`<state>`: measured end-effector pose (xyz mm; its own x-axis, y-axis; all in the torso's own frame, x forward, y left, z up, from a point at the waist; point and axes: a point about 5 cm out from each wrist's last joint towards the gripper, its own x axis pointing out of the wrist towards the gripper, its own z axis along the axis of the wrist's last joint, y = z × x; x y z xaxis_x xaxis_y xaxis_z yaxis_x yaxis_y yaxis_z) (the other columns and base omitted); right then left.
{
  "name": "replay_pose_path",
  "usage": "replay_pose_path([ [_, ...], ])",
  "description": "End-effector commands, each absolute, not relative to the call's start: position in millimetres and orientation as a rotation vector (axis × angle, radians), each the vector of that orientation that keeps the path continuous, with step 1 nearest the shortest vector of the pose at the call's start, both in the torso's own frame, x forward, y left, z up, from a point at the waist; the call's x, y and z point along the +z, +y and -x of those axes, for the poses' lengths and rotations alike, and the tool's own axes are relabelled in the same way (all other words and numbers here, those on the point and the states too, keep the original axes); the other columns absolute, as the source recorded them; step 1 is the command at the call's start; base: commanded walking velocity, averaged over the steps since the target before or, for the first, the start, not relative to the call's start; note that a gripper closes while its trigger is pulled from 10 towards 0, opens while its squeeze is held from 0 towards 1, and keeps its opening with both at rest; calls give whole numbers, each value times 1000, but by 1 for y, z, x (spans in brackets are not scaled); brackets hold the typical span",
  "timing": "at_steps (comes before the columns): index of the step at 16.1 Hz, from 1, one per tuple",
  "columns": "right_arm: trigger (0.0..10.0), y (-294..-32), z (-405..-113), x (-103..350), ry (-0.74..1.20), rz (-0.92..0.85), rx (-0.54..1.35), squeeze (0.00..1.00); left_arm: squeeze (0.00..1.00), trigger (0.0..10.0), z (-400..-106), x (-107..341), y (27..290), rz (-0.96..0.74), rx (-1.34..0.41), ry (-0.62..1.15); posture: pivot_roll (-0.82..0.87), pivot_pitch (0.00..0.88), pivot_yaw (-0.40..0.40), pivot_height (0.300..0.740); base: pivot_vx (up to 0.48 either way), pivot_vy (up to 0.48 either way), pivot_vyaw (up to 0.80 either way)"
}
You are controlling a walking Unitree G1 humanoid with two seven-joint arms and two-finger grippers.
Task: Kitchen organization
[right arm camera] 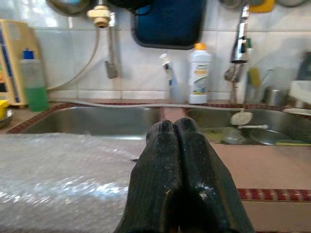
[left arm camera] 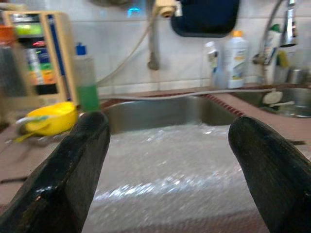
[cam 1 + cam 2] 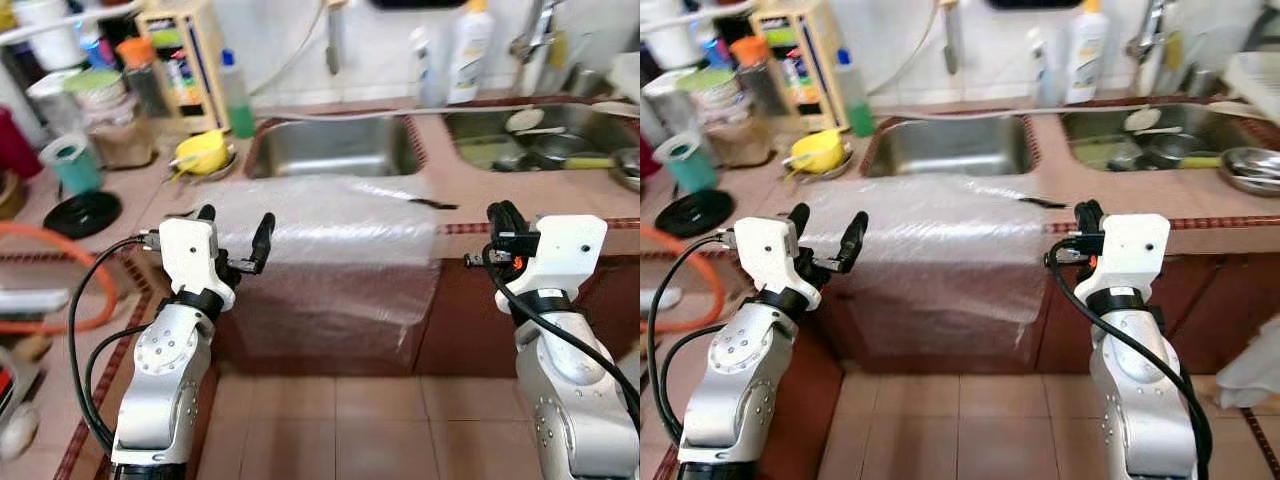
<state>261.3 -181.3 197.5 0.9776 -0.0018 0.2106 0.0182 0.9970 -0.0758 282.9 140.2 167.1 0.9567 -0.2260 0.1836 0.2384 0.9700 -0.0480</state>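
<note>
Your left gripper [image 3: 235, 237] is spread wide, hovering at the near edge of the bubble wrap [image 3: 330, 235]. The wrap lies on the surface [image 3: 520, 195] in front of the left sink [image 3: 335, 147] and drapes over the front edge. Your right gripper [image 3: 505, 222] is pinched closed on nothing, just right of the wrap.

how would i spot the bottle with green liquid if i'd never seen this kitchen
Start at the empty steel sink behind the bubble wrap sheet. At its far left corner, against the tiled wall, stands a clear plastic bottle of green liquid with a blue cap. The white bottles further right have no green.
</note>
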Motion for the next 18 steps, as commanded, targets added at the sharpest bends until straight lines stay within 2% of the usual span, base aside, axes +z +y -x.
replay_pose_path([
  [1,10000,-180,-260,201,-222,86,-2,0,0,10000,-283,169,141,59,-239,-178,-31,0,112,740,300,0,0],
  [18,10000,-179,-258,200,-216,92,-5,0,0,10000,-280,164,136,49,-279,-143,-29,0,121,740,325,0,0],
])
